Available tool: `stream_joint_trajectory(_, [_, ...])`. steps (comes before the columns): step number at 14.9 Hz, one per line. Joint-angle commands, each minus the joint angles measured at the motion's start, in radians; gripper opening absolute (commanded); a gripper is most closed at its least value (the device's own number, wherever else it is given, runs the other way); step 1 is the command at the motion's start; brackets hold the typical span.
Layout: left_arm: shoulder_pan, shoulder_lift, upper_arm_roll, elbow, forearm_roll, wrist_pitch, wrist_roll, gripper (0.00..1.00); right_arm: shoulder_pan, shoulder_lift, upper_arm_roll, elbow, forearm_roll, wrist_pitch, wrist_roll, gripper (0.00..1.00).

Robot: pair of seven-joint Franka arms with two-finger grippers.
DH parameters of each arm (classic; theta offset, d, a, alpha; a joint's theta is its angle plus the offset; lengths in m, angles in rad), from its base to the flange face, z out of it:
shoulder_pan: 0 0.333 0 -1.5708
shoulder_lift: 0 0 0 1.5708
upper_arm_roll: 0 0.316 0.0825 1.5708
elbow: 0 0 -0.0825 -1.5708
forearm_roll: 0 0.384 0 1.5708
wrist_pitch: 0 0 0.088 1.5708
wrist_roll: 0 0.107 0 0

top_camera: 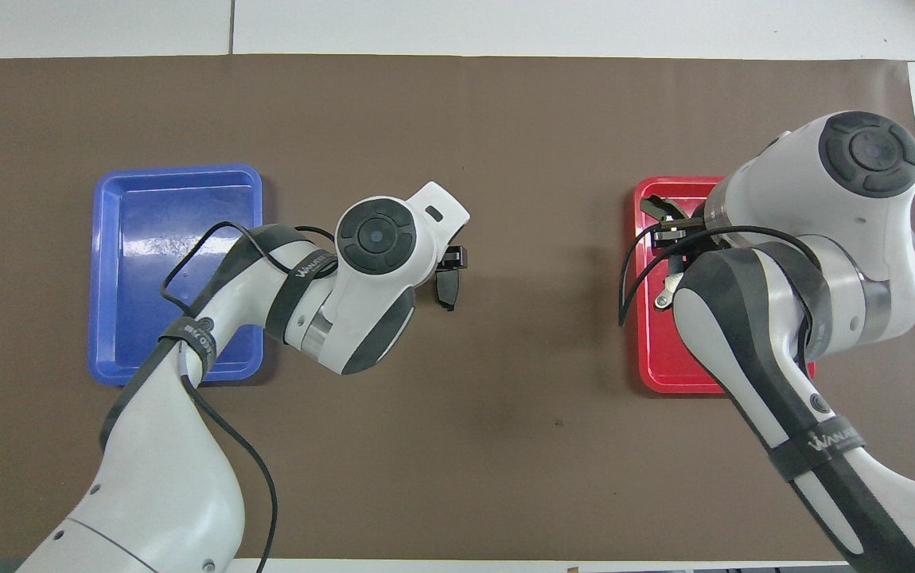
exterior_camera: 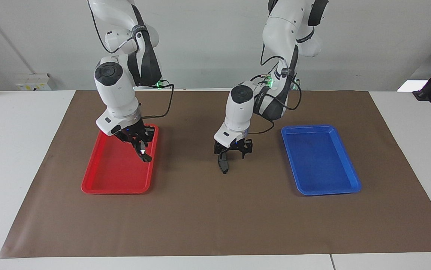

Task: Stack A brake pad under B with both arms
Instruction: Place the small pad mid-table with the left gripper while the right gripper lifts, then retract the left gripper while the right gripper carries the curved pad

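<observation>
The A brake pad (exterior_camera: 223, 164) (top_camera: 446, 288), short and dark grey, lies on the brown mat in the middle of the table, between the two trays. My left gripper (exterior_camera: 233, 149) (top_camera: 451, 256) hangs just above it, open, with the pad free of its fingers. B (exterior_camera: 143, 153) (top_camera: 667, 296), a dark curved piece with a silver-white end, hangs in the air. My right gripper (exterior_camera: 137, 144) (top_camera: 674, 235) is shut on it over the red tray (exterior_camera: 99, 187) (top_camera: 648, 374), near the tray's edge toward the table's middle.
A blue tray (exterior_camera: 320, 157) (top_camera: 179, 239) with nothing in it lies at the left arm's end of the mat. The red tray holds nothing on its floor. The brown mat (exterior_camera: 215, 225) covers most of the white table.
</observation>
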Motion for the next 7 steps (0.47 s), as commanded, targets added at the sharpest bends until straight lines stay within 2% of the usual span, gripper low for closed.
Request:
stream_joint_trajectory(1, [0.099, -0.220, -0.001, -0.189, -0.009, -0.051, 0.125, 0.99, 0.059, 0.065, 0.004, 0.106, 0.018, -0.020, 0.023, 0.00])
stream_joint_trajectory(4, [0.242, -0.323, -0.001, -0.182, -0.009, -0.195, 0.274, 0.99, 0.140, 0.161, 0.004, 0.211, 0.027, -0.039, 0.156, 0.00])
stream_joint_trajectory(7, [0.380, -0.406, 0.001, -0.174, -0.009, -0.295, 0.437, 0.99, 0.234, 0.305, 0.004, 0.359, 0.024, -0.040, 0.294, 0.00])
